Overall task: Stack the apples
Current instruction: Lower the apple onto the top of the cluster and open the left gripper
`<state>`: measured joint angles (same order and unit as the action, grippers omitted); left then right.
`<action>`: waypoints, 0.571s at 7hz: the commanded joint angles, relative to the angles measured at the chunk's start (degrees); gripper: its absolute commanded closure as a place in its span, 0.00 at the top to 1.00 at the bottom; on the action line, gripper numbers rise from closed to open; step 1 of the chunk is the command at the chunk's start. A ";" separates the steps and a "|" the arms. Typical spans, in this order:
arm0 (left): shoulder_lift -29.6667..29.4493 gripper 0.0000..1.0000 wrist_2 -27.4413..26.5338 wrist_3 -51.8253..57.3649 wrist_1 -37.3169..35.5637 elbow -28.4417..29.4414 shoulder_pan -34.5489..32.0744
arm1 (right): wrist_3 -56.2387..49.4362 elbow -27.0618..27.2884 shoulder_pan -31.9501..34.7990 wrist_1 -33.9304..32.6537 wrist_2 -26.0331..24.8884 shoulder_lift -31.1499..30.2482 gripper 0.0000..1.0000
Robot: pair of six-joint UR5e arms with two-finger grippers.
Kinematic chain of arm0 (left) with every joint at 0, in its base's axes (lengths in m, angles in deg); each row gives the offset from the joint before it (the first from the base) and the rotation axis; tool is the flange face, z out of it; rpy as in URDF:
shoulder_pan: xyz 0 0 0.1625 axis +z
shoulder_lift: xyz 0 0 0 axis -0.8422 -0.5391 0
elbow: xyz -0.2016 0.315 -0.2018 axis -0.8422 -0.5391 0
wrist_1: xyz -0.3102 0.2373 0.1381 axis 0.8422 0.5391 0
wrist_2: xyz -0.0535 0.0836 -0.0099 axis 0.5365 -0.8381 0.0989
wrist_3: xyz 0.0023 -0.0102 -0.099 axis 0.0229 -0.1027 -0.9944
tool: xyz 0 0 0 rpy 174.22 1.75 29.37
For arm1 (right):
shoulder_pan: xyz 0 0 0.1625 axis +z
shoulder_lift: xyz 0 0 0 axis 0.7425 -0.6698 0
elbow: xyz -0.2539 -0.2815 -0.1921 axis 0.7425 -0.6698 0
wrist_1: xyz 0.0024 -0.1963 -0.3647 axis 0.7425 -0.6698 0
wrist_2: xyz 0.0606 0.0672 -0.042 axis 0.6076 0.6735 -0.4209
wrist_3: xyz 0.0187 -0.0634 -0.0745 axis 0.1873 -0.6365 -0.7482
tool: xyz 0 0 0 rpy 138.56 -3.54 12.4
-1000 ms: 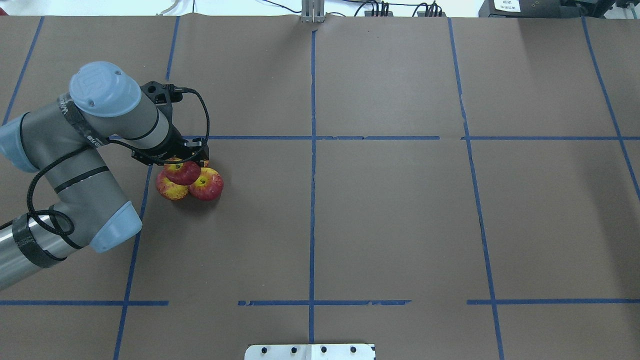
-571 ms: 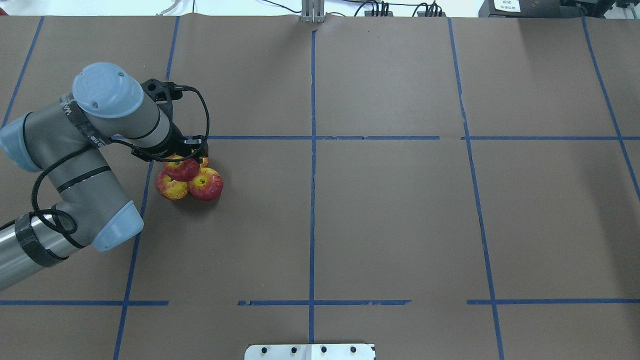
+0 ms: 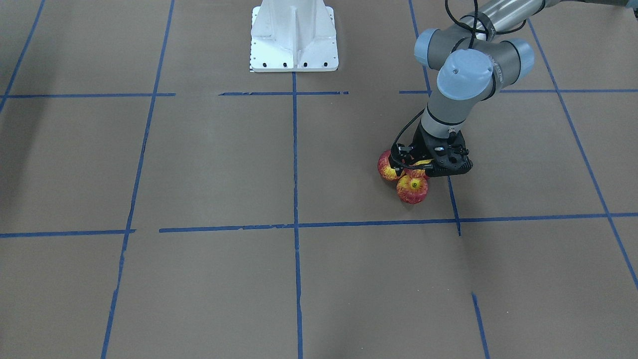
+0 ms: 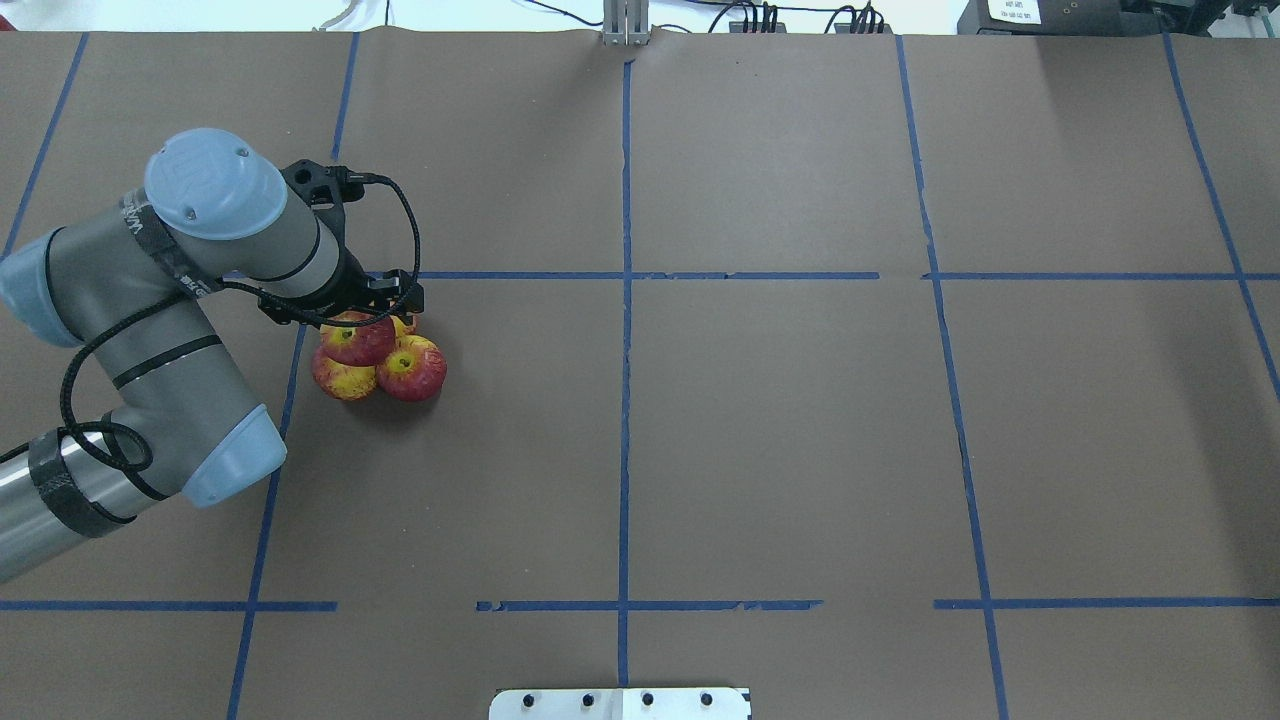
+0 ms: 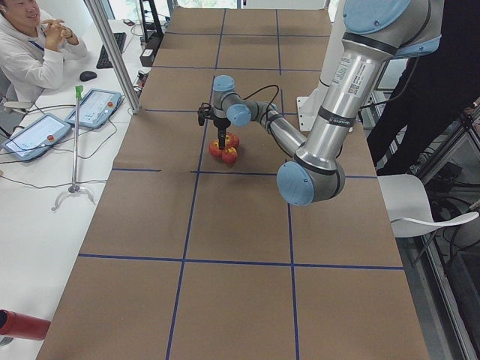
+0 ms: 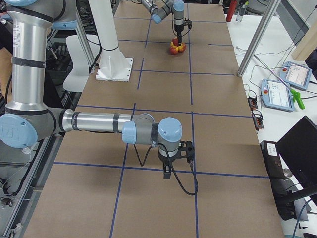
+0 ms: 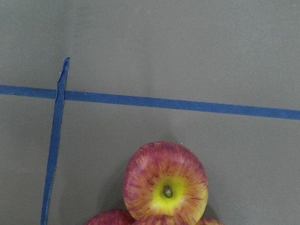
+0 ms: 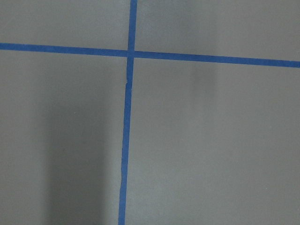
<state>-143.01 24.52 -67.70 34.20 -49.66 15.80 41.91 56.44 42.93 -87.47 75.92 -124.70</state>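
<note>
Four red-and-yellow apples are clustered at the table's left. Two lie in front [image 4: 342, 378] [image 4: 413, 370], and a third [image 4: 404, 324] peeks out behind them. The fourth apple [image 4: 357, 340] rests on top of these three. My left gripper [image 4: 360, 325] points straight down over it and is open; the wrist hides the fingers. In the front-facing view the gripper [image 3: 417, 169] covers the pile, with three apples [image 3: 388, 168] [image 3: 412, 188] showing. The left wrist view shows the far apple [image 7: 165, 183]. My right gripper [image 6: 168, 172] hangs over bare paper; I cannot tell its state.
Brown paper with blue tape lines [image 4: 625, 300] covers the table. The white robot base plate [image 3: 294, 35] sits at the near middle edge. A metal post [image 5: 112, 52] and a side desk with tablets [image 5: 94, 109] and an operator stand beyond the table's far edge.
The left gripper has opened wider and the top apple has shifted slightly to the left over the other three. The three lower apples have not moved.
</note>
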 commanded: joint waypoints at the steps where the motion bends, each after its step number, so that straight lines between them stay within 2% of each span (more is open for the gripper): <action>1: -0.03 1.00 -0.12 0.20 -0.09 -0.96 0.01 | 0.04 0.00 0.00 0.00 0.00 0.00 1.00; 4: 2.42 1.00 -0.12 5.09 -0.70 -5.69 -3.48 | 0.04 0.00 0.00 0.00 0.00 0.00 1.00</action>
<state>-141.48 24.39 -65.56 33.78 -53.38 14.16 41.91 56.44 42.93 -87.46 75.92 -124.70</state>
